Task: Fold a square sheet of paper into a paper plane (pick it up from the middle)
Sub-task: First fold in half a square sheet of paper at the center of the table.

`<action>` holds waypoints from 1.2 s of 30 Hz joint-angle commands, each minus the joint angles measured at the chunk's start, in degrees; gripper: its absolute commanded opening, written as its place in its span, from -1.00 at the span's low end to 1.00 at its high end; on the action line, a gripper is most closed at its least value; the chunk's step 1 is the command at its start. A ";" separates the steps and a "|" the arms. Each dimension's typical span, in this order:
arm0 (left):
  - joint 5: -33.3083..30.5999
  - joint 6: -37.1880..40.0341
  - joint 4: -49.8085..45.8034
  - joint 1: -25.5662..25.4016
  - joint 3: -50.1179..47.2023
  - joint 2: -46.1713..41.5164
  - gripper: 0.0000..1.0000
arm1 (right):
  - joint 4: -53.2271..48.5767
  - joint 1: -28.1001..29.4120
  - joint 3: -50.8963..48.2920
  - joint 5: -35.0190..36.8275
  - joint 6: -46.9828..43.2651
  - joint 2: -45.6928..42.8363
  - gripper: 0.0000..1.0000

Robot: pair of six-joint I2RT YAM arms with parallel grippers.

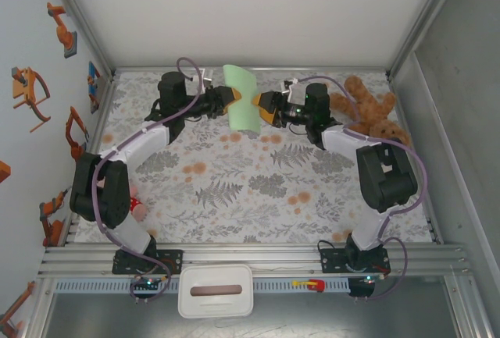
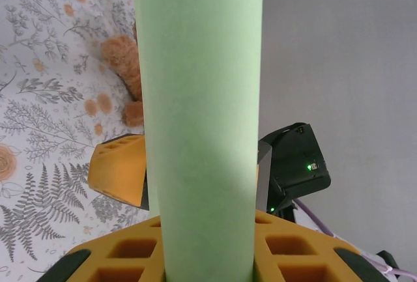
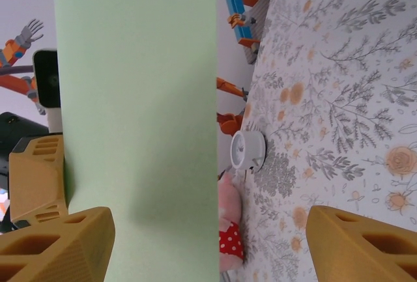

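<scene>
The square sheet of paper (image 1: 241,97) is pale green and folded or curled into a long narrow band, not a pointed dart. It is held upright above the back of the table. My left gripper (image 1: 231,100) is shut on its edge from the left. In the left wrist view the sheet of paper (image 2: 202,119) rises from between the orange fingers (image 2: 130,256). My right gripper (image 1: 259,106) is just right of the sheet and open. In the right wrist view the sheet of paper (image 3: 137,119) stands before the left finger (image 3: 58,249), and the other finger (image 3: 361,243) is far off it.
A brown teddy bear (image 1: 373,108) lies at the back right by the wall. A pink soft toy (image 1: 137,207) and a small white clock (image 3: 247,150) sit at the left side. A white container (image 1: 216,291) rests on the front rail. White walls close in the floral table.
</scene>
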 commanded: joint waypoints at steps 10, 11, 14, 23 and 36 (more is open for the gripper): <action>1.21 3.87 -7.99 1.83 -1.39 -0.59 -0.47 | 6.00 -1.03 1.79 -5.24 3.90 -2.86 0.17; 1.14 4.69 -9.47 1.83 -1.24 -0.70 -0.47 | 6.00 -1.11 1.85 -5.47 3.83 -2.98 0.11; 1.22 5.01 -10.16 1.85 -1.26 -1.00 -0.47 | 5.27 -1.12 2.30 -5.92 3.90 -2.86 -0.07; 1.21 4.60 -10.21 1.60 -1.20 -1.04 -0.46 | -6.48 -1.02 3.15 -4.14 -3.33 -4.30 -0.77; -23.32 19.62 -40.54 3.74 -0.52 -6.06 0.80 | -48.64 -3.51 9.55 10.54 -28.32 -14.81 -1.00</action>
